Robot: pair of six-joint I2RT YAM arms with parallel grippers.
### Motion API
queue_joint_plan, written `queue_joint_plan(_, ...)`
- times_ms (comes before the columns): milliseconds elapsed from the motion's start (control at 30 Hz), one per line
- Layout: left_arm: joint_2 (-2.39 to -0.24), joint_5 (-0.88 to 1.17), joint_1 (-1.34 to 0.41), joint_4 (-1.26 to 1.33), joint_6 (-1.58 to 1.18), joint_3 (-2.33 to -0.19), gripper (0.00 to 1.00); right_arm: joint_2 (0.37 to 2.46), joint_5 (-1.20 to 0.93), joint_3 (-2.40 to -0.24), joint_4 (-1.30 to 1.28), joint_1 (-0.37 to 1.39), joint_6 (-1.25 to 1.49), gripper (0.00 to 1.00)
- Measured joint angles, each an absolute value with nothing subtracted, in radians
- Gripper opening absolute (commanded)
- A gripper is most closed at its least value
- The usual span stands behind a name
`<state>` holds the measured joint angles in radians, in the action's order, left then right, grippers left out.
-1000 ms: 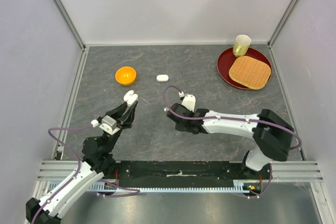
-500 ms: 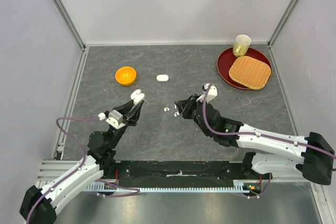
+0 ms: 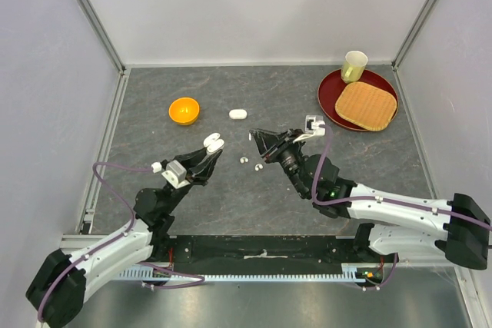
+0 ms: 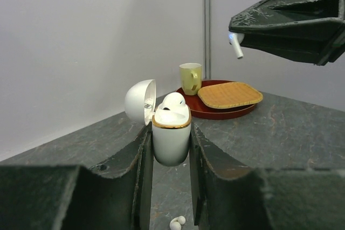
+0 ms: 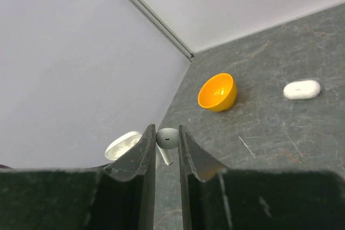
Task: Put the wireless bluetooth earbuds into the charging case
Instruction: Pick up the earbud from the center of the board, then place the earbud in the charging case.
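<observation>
My left gripper (image 3: 209,148) is shut on an open white charging case (image 4: 171,143) with a gold rim, held upright above the table. Its lid (image 4: 140,100) is tipped back and one earbud (image 4: 173,102) sits in it. My right gripper (image 3: 254,137) is shut on a white earbud (image 5: 167,139), stem down, in the air just right of the case (image 3: 213,142). That earbud also shows in the left wrist view (image 4: 235,44). Two loose earbuds (image 3: 244,161) (image 3: 259,166) lie on the table below the grippers.
A second, closed white case (image 3: 237,114) lies at the back middle. An orange bowl (image 3: 184,110) stands to its left. A red plate (image 3: 329,99) with a woven mat (image 3: 365,105) and a yellow-green cup (image 3: 354,66) stands at the back right.
My right gripper has risen from the table holding an earbud and swung towards the case. My left gripper has carried the open case a little to the right.
</observation>
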<state>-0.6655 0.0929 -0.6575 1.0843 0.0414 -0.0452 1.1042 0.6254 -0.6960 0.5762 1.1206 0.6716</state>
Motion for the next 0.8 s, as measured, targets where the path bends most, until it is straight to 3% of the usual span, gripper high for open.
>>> queue_joint_plan(800,-0.802,0.183,-0.657,1.257,-0.015,-0.045,0.02,1.313,0.599,-0.787,0.812,1.24,0.556,0.0)
